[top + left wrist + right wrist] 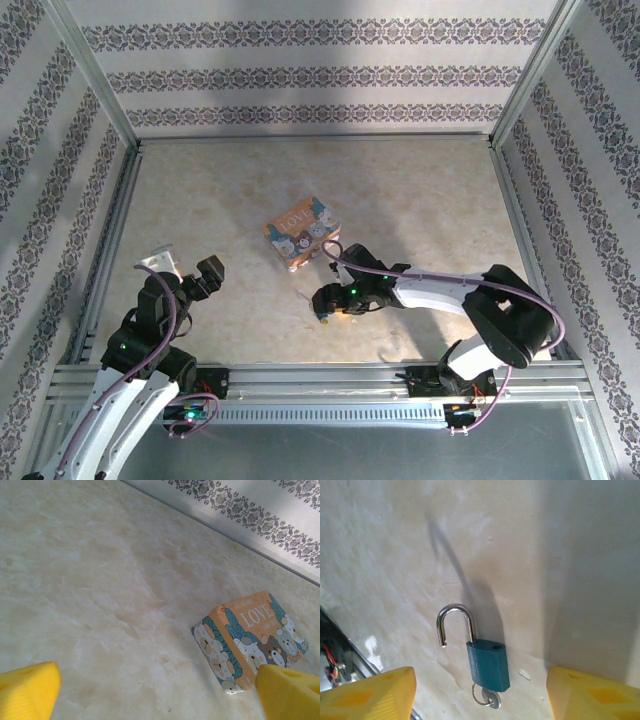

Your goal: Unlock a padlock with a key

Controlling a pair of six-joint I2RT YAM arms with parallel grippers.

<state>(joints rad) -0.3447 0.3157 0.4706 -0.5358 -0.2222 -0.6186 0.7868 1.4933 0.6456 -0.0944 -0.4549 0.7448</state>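
Lying on bench (420, 200): padlock (488, 664), shackle open, key (490, 699) in | box (301, 233) near, apart | left end effector (160, 695), right end effector (325, 303) both released

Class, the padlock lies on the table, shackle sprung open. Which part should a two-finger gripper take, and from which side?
Probably take the padlock's teal body across its two long flat edges, coming straight down from above. It lies flat; the body is blocky and parallel-sided, whereas the shackle is thin and curved, and the key sticks out below.
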